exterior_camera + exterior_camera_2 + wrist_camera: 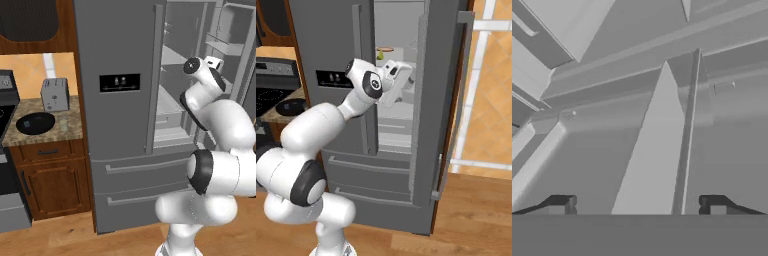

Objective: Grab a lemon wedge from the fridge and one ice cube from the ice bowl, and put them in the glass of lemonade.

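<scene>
The fridge (120, 115) stood with its right door swung open, and the white arm reached into the lit interior among the pale shelves. The gripper (637, 205) was released, its two dark fingertips (562, 205) spread wide apart with nothing between them, facing grey shelf edges. On an upper shelf, above the hand, sat the lemon wedge (379, 54) beside a flat orange-brown item (387, 49). To the left of the fridge, the tabletop (75, 125) carried the ice bowl (35, 123), the glass of lemonade (63, 123) just beside it, and a toaster (54, 94) behind them.
</scene>
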You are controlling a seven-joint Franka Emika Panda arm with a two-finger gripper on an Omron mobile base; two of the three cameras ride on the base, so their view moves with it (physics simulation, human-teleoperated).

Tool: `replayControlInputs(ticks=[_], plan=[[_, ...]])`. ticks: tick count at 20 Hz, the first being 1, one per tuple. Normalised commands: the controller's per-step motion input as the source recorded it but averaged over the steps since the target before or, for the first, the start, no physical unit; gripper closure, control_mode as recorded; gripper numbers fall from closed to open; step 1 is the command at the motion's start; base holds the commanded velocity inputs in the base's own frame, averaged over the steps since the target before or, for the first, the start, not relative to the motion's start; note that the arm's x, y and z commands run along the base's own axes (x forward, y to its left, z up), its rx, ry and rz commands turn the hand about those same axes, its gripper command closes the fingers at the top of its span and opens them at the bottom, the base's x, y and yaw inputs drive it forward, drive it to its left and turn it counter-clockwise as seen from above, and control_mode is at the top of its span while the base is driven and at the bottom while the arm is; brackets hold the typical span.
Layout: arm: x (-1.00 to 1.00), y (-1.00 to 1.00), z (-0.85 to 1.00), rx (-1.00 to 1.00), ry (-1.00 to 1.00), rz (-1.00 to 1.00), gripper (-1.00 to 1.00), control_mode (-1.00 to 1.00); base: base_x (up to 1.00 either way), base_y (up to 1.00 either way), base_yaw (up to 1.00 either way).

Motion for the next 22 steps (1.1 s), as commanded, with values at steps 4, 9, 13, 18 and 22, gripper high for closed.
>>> replayControlInputs(ticks=[4, 9, 13, 18, 22], plan=[[0.00, -1.00, -0.04, 0.00, 0.06, 0.00, -1.00, -1.00, 0.00, 0.00, 0.00], [0.00, -0.96, -0.03, 0.00, 0.01, 0.00, -1.00, -1.00, 0.00, 0.00, 0.00], [-0.27, -0.29, 0.00, 0.02, 0.00, 0.00, -1.00, -1.00, 0.00, 0.00, 0.00], [-0.41, 0.57, 0.12, 0.00, -0.07, 0.00, -1.00, -1.00, 0.00, 0.00, 0.00], [-0.19, 0.74, 0.20, 0.00, -0.07, 0.00, -1.00, -1.00, 0.00, 0.00, 0.00]])
